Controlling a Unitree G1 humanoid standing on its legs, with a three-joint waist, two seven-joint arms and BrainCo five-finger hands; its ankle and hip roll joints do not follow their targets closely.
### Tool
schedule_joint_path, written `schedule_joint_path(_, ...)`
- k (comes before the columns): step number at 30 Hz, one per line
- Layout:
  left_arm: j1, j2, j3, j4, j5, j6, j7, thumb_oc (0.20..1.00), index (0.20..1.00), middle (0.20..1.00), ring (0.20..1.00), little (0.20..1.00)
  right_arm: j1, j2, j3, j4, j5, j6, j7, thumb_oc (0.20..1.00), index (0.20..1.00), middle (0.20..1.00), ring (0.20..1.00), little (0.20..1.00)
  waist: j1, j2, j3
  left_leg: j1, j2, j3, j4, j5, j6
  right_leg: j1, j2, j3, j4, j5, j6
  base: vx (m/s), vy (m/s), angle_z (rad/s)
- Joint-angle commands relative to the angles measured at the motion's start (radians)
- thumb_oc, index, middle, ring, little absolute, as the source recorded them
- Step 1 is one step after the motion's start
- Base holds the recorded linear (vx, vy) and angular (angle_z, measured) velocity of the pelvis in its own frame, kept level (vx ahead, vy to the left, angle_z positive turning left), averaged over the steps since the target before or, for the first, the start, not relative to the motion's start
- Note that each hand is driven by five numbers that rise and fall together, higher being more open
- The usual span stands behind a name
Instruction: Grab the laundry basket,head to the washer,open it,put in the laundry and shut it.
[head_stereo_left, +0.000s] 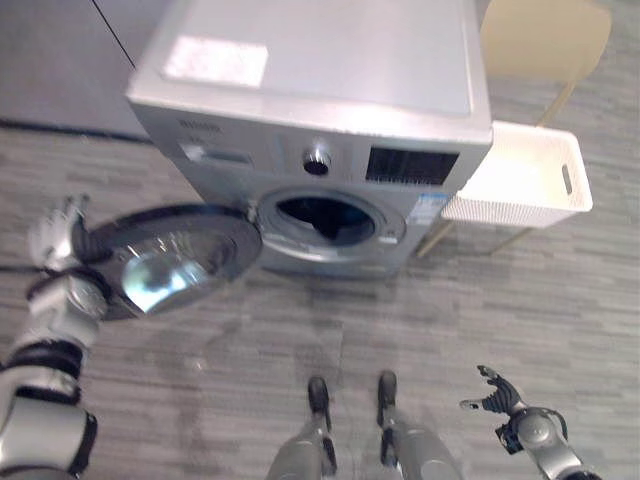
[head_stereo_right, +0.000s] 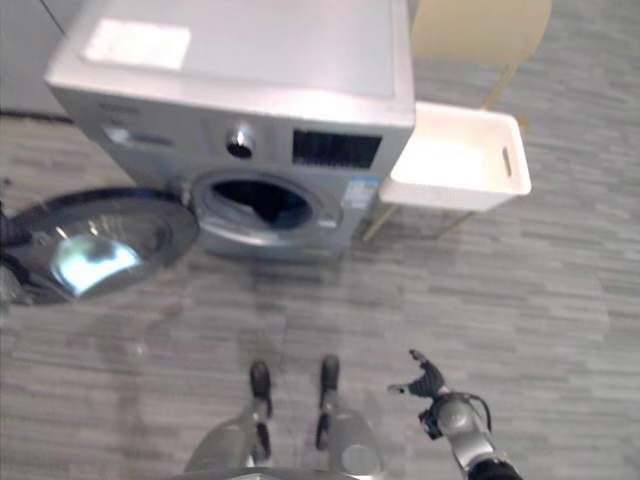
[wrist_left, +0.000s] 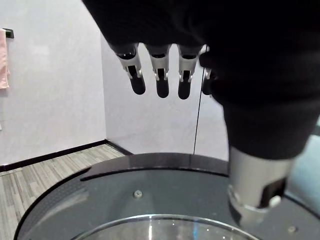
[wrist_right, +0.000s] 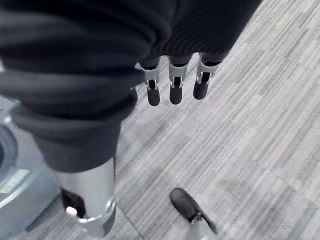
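Left hand (head_stereo_left: 52, 240) open at washer (head_stereo_left: 320, 120) door (head_stereo_left: 165, 260); labels unreadable.

One washer (head_stereo_left: 320, 120) with one open door (head_stereo_left: 170, 260), one white basket (head_stereo_left: 525, 175), one chair (head_stereo_left: 545, 45), two hands.

Head pair overhead, wrist views close.
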Motion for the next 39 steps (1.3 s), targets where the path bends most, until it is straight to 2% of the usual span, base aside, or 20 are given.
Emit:
schedule_joint_path(1, -0.064, 0.030, -0.010, 0.037, -0.001, -0.015, 0.023, 1.000, 1.000, 1.000, 1.000, 1.000, -0.009, -0.023, 0.018, -0.008, 0.030, -0.022, -0.020, 1.000, 1.000, 1.000, 1.000, 1.000, 0.000, -0.014, -0.005, 0.000, 0.024, -0.008, 0.076, -0.095, -0.036, 0.025, -0.087, 0.034, 0.085, -0.048, 0.138, 0.00, 0.000, 0.00)
schedule_joint_path(4, -0.142, 0.039, -0.068, 0.101, -0.003, -0.015, 0.014, 1.000, 1.000, 1.000, 1.000, 1.000, -0.040, -0.019, 0.045, 0.001, 0.041, -0.030, -0.023, 1.000, 1.000, 1.000, 1.000, 1.000, -0.003, -0.037, 0.014, -0.036, 0.028, -0.012, 0.090, -0.093, -0.036, 0.003, -0.081, 0.029, 0.068, -0.029, 0.142, 0.00, 0.000, 0.00)
schedule_joint_path(9, -0.122, 0.024, -0.070, 0.135, -0.007, -0.013, -0.006, 1.000, 1.000, 1.000, 1.000, 1.000, -0.051, -0.016, 0.059, 0.002, 0.049, -0.028, -0.021, 1.000, 1.000, 1.000, 1.000, 1.000, -0.007, -0.051, 0.021, -0.050, 0.036, -0.013, 0.100, -0.097, -0.036, -0.007, -0.078, 0.027, 0.066, -0.015, 0.149, 0.00, -0.014, 0.06)
schedule_joint_path(11, -0.073, -0.005, -0.035, 0.142, -0.022, -0.013, -0.015, 1.000, 1.000, 1.000, 1.000, 1.000, -0.049, -0.012, 0.061, -0.005, 0.046, -0.029, -0.017, 1.000, 1.000, 1.000, 1.000, 1.000, -0.004, -0.054, 0.019, -0.039, 0.036, -0.008, 0.103, -0.105, -0.036, 0.000, -0.079, 0.029, 0.067, -0.017, 0.148, 0.04, 0.004, 0.04)
schedule_joint_path(12, -0.019, -0.036, 0.007, 0.133, -0.042, -0.016, -0.011, 1.000, 1.000, 1.000, 1.000, 1.000, -0.045, -0.010, 0.059, -0.008, 0.045, -0.029, -0.018, 1.000, 1.000, 1.000, 1.000, 1.000, -0.001, -0.055, 0.018, -0.030, 0.036, -0.003, 0.104, -0.110, -0.037, 0.005, -0.081, 0.028, 0.067, -0.021, 0.148, 0.06, 0.002, -0.07)
schedule_joint_path(13, 0.112, -0.125, 0.095, 0.083, -0.104, -0.025, -0.002, 1.000, 1.000, 1.000, 1.000, 1.000, -0.029, -0.002, 0.047, -0.009, 0.040, -0.025, -0.020, 1.000, 1.000, 1.000, 1.000, 1.000, 0.010, -0.053, 0.015, -0.011, 0.035, 0.002, 0.102, -0.118, -0.036, 0.017, -0.084, 0.022, 0.071, -0.028, 0.145, 0.06, 0.004, -0.14)
schedule_joint_path(16, 0.321, -0.278, 0.207, -0.093, -0.209, -0.041, 0.014, 1.000, 1.000, 1.000, 1.000, 1.000, -0.006, 0.003, 0.022, -0.013, 0.014, -0.012, -0.026, 1.000, 1.000, 1.000, 1.000, 1.000, 0.024, -0.040, 0.006, 0.018, 0.026, 0.005, 0.097, -0.125, -0.034, 0.035, -0.089, 0.008, 0.076, -0.043, 0.137, 0.05, 0.010, -0.18)
schedule_joint_path(18, 0.473, -0.408, 0.254, -0.262, -0.277, -0.057, 0.012, 1.000, 1.000, 1.000, 1.000, 1.000, 0.007, 0.008, -0.012, -0.028, -0.002, -0.003, -0.029, 1.000, 1.000, 1.000, 1.000, 1.000, 0.041, -0.026, 0.005, 0.040, 0.019, 0.004, 0.094, -0.130, -0.032, 0.054, -0.093, -0.001, 0.080, -0.059, 0.131, 0.04, 0.006, 0.02)
schedule_joint_path(20, 0.643, -0.547, 0.280, -0.424, -0.344, -0.075, -0.035, 1.000, 1.000, 1.000, 1.000, 1.000, 0.018, 0.015, -0.060, -0.047, -0.024, 0.006, -0.027, 1.000, 1.000, 1.000, 1.000, 1.000, 0.056, -0.006, 0.002, 0.075, 0.011, 0.001, 0.087, -0.134, -0.030, 0.085, -0.096, -0.012, 0.084, -0.080, 0.123, 0.04, -0.032, -0.04)
schedule_joint_path(21, 0.692, -0.587, 0.277, -0.464, -0.375, -0.080, -0.069, 1.000, 1.000, 1.000, 1.000, 1.000, 0.017, 0.017, -0.071, -0.050, -0.032, 0.008, -0.028, 1.000, 1.000, 1.000, 1.000, 1.000, 0.061, 0.002, -0.002, 0.087, 0.009, 0.000, 0.082, -0.133, -0.030, 0.094, -0.096, -0.015, 0.083, -0.084, 0.121, 0.04, -0.068, -0.01)
schedule_joint_path(26, 0.797, -0.691, 0.218, -0.578, -0.513, -0.080, -0.151, 1.000, 1.000, 1.000, 1.000, 1.000, 0.031, 0.021, -0.086, -0.089, -0.044, 0.010, -0.023, 1.000, 1.000, 1.000, 1.000, 1.000, 0.068, 0.028, -0.027, 0.129, 0.008, 0.002, 0.043, -0.114, -0.031, 0.133, -0.089, -0.022, 0.056, -0.098, 0.111, 0.00, -0.091, 0.16)
schedule_joint_path(30, 0.766, -0.716, 0.149, -0.608, -0.545, -0.070, -0.180, 1.000, 1.000, 1.000, 1.000, 1.000, 0.036, 0.028, -0.073, -0.088, -0.048, 0.004, -0.033, 1.000, 1.000, 1.000, 1.000, 1.000, 0.053, 0.042, -0.047, 0.145, 0.019, 0.009, -0.002, -0.085, -0.041, 0.136, -0.075, -0.020, 0.041, -0.108, 0.105, -0.04, -0.100, -0.05)
schedule_joint_path(31, 0.686, -0.721, 0.092, -0.621, -0.514, -0.069, -0.170, 1.000, 1.000, 1.000, 1.000, 1.000, 0.050, 0.028, -0.061, -0.096, -0.051, 0.003, -0.042, 1.000, 1.000, 1.000, 1.000, 1.000, 0.027, 0.052, -0.048, 0.149, 0.028, 0.023, -0.013, -0.078, -0.049, 0.133, -0.065, -0.007, 0.034, -0.113, 0.100, -0.09, -0.100, -0.24)
schedule_joint_path(32, 0.651, -0.722, 0.083, -0.610, -0.498, -0.072, -0.160, 1.000, 1.000, 1.000, 1.000, 1.000, 0.054, 0.025, -0.057, -0.097, -0.055, 0.003, -0.043, 1.000, 1.000, 1.000, 1.000, 1.000, 0.018, 0.056, -0.054, 0.144, 0.031, 0.029, -0.017, -0.074, -0.050, 0.124, -0.062, 0.000, 0.030, -0.110, 0.099, -0.12, -0.062, -0.15)
schedule_joint_path(33, 0.552, -0.716, 0.063, -0.573, -0.447, -0.072, -0.126, 1.000, 1.000, 1.000, 1.000, 1.000, 0.060, 0.009, -0.045, -0.106, -0.069, 0.003, -0.045, 1.000, 1.000, 1.000, 1.000, 1.000, -0.009, 0.063, -0.053, 0.141, 0.037, 0.046, -0.017, -0.074, -0.054, 0.110, -0.054, 0.016, 0.026, -0.106, 0.098, -0.08, 0.022, -0.28)
schedule_joint_path(36, 0.348, -0.634, 0.058, -0.378, -0.321, -0.057, -0.019, 1.000, 1.000, 1.000, 1.000, 1.000, 0.059, -0.028, -0.025, -0.125, -0.075, 0.001, -0.044, 1.000, 1.000, 1.000, 1.000, 1.000, -0.052, 0.071, -0.061, 0.118, 0.049, 0.078, -0.017, -0.068, -0.061, 0.065, -0.038, 0.053, 0.017, -0.087, 0.100, -0.08, 0.032, -0.61)
schedule_joint_path(39, 0.162, -0.512, 0.044, -0.166, -0.285, -0.046, 0.016, 1.000, 1.000, 1.000, 1.000, 1.000, 0.065, -0.068, -0.012, -0.143, -0.067, -0.006, -0.045, 1.000, 1.000, 1.000, 1.000, 1.000, -0.085, 0.071, -0.066, 0.084, 0.063, 0.097, -0.017, -0.056, -0.070, 0.020, -0.025, 0.072, 0.013, -0.069, 0.101, -0.08, -0.018, -0.68)
